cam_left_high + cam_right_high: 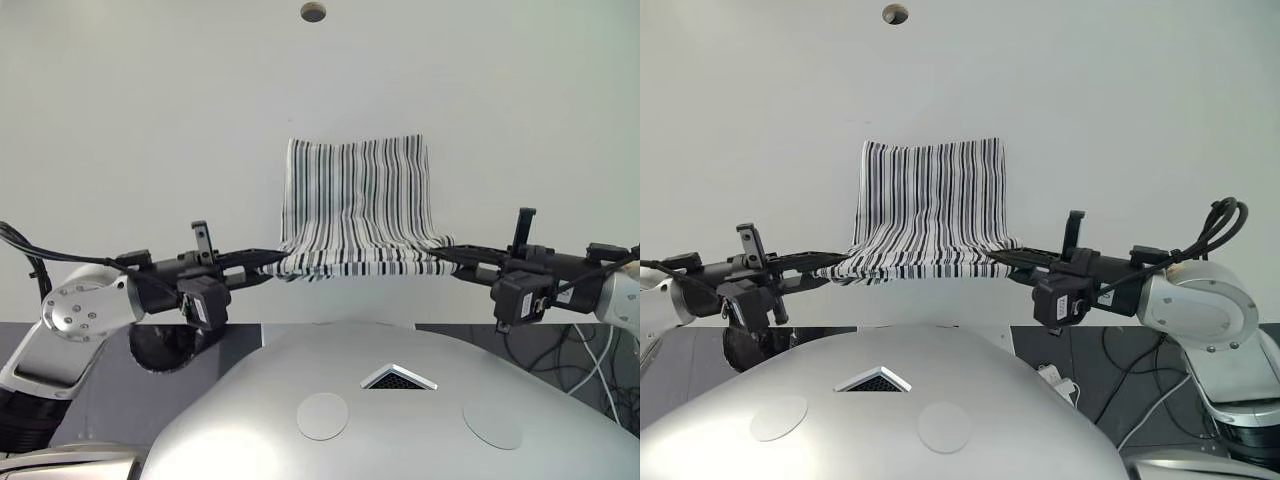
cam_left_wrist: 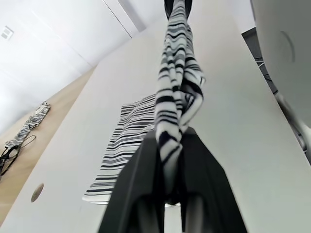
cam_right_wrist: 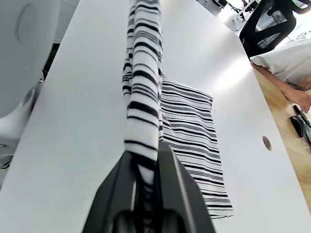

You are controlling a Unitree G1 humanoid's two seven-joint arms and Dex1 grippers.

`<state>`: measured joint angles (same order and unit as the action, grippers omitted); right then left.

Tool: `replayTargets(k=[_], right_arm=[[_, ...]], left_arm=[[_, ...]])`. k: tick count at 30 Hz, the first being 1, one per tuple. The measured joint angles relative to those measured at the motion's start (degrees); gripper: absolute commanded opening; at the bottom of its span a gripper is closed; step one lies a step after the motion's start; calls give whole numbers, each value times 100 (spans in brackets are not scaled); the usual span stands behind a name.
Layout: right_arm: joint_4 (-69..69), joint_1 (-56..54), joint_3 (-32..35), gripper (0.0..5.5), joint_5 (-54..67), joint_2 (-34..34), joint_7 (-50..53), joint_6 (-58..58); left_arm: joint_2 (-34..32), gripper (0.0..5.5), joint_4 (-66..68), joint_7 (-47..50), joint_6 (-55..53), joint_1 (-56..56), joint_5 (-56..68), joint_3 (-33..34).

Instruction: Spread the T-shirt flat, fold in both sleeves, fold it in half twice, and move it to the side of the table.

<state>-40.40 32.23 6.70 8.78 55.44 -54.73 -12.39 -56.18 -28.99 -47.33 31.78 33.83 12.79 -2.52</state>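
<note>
T-shirt (image 1: 355,200) lies on the table (image 1: 140,150), near corners raised, clamped in left pincer (image 1: 272,259) and right pincer (image 1: 442,252).

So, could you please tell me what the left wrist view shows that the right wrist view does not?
Left wrist view: the left end effector shut on the T-shirt, and a striped cloth on a wooden table. Right wrist view: the right end effector shut on it, and an office chair. Both: the T-shirt's far part resting on the white table.

Head pair, close wrist cameras, shared T-shirt (image 1: 357,205)
</note>
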Motion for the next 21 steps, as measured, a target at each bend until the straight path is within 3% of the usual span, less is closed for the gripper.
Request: replayTargets(k=[3, 8, 16, 20, 21], right_arm=[[557, -1075, -515, 10, -248, -92, 19, 245], [2542, -3765, -1795, 10, -942, -926, -85, 630], [5341, -5440, -2894, 10, -1610, -1739, -384, 193], [6088, -5555, -3168, 10, -1813, -1913, -467, -151], [6171, -5572, -3161, 47, -1803, -1918, -467, -193]], left_arm=[[540, 17, 315, 408, -107, -855, -750, -35], [1531, 17, 1624, 1301, -387, -2748, -2295, -312], [1991, 17, 4078, 1992, 105, -4212, -3840, -1147], [2097, 111, 5200, 2402, 263, -4658, -4375, -1536], [2104, 130, 5462, 2526, 264, -4810, -4465, -1556]])
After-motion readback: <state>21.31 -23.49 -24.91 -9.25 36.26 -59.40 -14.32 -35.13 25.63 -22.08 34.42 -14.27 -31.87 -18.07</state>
